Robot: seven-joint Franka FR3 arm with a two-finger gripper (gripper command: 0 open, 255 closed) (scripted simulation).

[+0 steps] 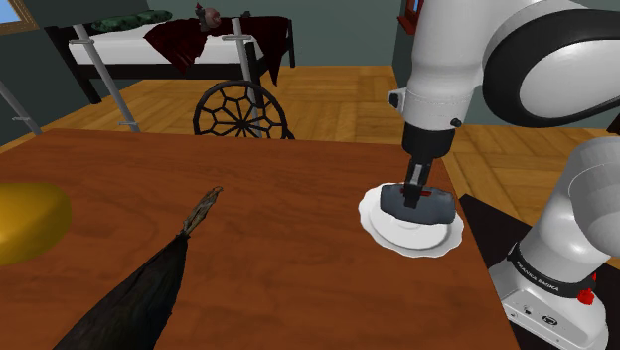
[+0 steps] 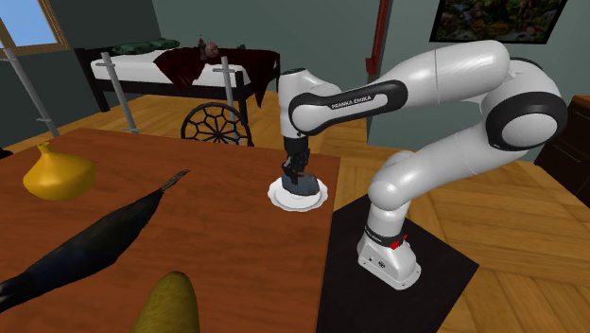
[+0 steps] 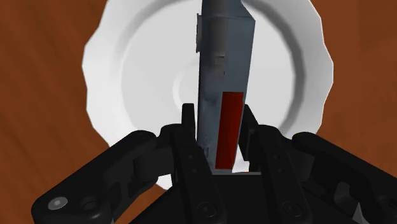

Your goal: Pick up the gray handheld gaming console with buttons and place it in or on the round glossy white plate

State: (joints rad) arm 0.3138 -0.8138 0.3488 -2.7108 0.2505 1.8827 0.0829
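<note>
One brown table under the white plate, wood floor and bed beyond it. Pinching the gray console right over the plate with the gripper. FRANKA EMIKA on the arm.

**What you cannot see**

In your wrist view the console is cut off by the picture's edge beyond the gripper, which hides part of the plate. The yellow object at the table edge, on the shoulder view's left, is cropped.
</note>
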